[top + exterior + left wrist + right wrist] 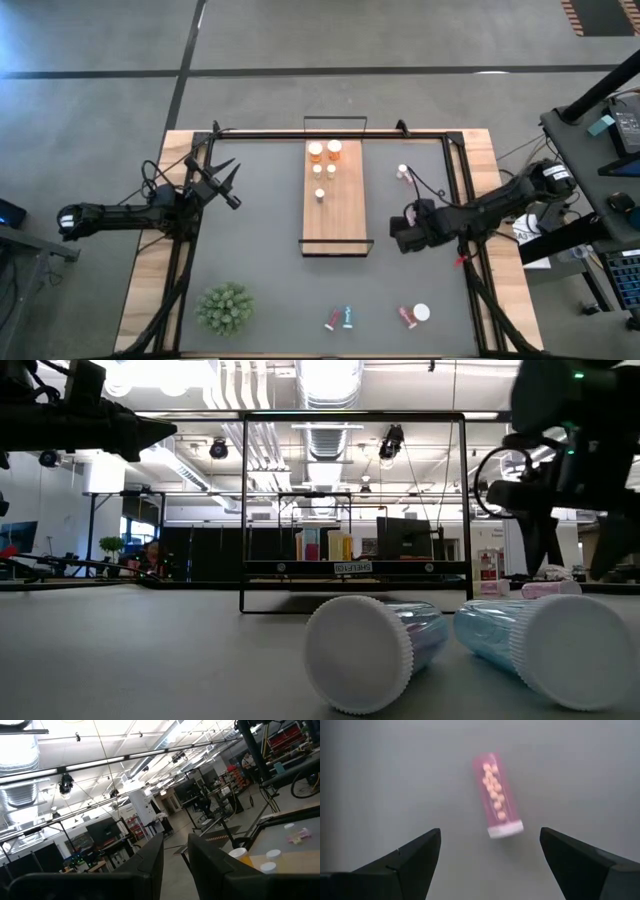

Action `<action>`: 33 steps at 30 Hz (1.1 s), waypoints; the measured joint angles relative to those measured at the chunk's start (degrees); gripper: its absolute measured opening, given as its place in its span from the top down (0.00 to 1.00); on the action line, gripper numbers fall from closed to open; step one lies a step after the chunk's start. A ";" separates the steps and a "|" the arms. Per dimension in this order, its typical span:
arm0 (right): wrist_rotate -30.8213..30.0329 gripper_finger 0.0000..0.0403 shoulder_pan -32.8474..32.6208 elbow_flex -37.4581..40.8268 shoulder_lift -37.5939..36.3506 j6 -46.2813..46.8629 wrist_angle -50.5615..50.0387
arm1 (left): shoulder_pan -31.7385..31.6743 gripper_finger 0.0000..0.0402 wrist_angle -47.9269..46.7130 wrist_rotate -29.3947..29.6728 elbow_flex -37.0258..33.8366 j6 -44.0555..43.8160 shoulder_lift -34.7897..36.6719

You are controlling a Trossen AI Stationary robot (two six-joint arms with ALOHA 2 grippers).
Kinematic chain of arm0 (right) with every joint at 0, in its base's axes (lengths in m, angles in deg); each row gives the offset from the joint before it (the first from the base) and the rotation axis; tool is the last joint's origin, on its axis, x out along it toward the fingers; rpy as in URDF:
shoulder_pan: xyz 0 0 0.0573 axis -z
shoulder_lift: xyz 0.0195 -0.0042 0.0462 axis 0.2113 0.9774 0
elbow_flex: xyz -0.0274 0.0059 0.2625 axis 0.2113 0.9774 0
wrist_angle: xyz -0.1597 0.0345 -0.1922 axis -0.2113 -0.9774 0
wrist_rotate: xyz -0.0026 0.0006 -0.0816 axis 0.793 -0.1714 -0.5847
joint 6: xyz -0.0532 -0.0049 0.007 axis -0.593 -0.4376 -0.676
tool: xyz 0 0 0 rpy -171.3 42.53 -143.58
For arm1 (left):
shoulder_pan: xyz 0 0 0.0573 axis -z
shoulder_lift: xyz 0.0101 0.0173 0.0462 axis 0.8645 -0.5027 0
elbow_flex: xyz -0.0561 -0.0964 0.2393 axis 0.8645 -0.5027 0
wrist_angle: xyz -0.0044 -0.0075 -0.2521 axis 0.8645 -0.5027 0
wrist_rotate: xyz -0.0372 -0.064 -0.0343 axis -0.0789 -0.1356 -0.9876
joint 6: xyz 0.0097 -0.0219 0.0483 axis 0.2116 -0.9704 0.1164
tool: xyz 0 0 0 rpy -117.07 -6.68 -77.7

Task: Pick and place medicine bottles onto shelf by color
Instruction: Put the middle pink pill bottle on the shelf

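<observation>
A pink bottle (496,790) with a white cap lies on its side on the grey table (260,230). My right gripper (490,855) hovers over it, open and pointing steeply down, one finger on either side, touching nothing. In the low view the bottle (545,589) lies below the gripper (572,550). In the high view the gripper (402,238) hides the bottle. It stands right of the shelf (338,225), a light-wood board. Orange bottles (325,149) and white ones (324,172) stand upright on the shelf's far end. My left gripper (232,196) waits open, raised at the far left.
An upright pink bottle (403,174) stands on the table just beyond my right gripper. Several bottles lie near the front edge: pink (330,321), teal (348,317), pink (407,317), and a white cap (421,312). A green spiky plant (225,308) sits front left.
</observation>
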 joint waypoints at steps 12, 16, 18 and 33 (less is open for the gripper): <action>-16.57 0.18 -9.50 6.10 6.13 8.80 5.57 | -0.02 0.82 0.01 0.02 0.00 0.00 0.00; -17.52 0.18 -11.85 6.03 9.62 9.65 6.27 | -0.02 0.82 0.00 0.01 0.00 0.00 0.00; -17.85 0.18 -12.82 5.97 11.32 11.79 6.40 | -0.02 0.82 0.02 0.02 -0.01 0.00 0.00; -21.74 0.26 -17.29 5.99 16.26 20.44 6.58 | -0.02 0.82 0.00 0.00 0.01 0.00 0.00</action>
